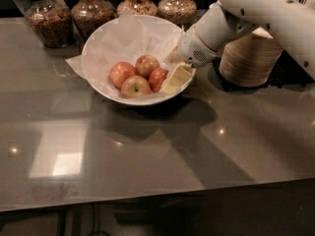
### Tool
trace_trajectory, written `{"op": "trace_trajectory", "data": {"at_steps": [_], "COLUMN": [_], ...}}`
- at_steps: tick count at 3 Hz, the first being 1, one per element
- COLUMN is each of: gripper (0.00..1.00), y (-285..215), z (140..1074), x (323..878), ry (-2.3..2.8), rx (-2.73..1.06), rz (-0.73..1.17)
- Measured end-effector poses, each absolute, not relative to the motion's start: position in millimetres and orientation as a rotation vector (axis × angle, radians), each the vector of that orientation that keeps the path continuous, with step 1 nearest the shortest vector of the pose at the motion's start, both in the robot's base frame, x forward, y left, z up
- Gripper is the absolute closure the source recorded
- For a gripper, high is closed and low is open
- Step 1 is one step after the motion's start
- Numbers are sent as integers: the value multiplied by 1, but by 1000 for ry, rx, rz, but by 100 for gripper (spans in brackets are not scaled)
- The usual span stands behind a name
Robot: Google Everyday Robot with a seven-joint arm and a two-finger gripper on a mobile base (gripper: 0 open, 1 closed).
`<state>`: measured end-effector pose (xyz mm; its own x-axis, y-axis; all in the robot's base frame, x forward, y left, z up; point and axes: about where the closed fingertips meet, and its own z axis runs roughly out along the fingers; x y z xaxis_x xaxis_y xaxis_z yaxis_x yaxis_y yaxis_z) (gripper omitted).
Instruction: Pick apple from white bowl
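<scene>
The wide white bowl [98, 43], lined with crinkled white paper, stands at the back middle of the grey counter. Several reddish-yellow apples [135, 86] lie bunched in its bottom. My gripper [175, 79] reaches down from the white arm [231, 18] at the upper right. It is inside the bowl at its right rim. Its pale yellow tip sits right beside the rightmost apple [157, 77], touching or nearly touching it. That apple is partly hidden by the gripper.
A stack of small beige disposable bowls [251, 58] stands right of the white bowl, on a dark mat. Several glass jars of grains or nuts [47, 21] line the back edge. The counter's front edge [147, 200] runs across the bottom.
</scene>
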<state>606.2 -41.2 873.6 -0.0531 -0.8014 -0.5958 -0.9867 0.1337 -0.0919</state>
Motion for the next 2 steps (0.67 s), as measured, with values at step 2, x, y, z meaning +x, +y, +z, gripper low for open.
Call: {"op": "trace_trajectory", "data": {"at_steps": [2], "gripper": [27], "y": [-37], "z": [869], "x": [607], "ry": [1907], "rx": [-1721], "rz": [483]}}
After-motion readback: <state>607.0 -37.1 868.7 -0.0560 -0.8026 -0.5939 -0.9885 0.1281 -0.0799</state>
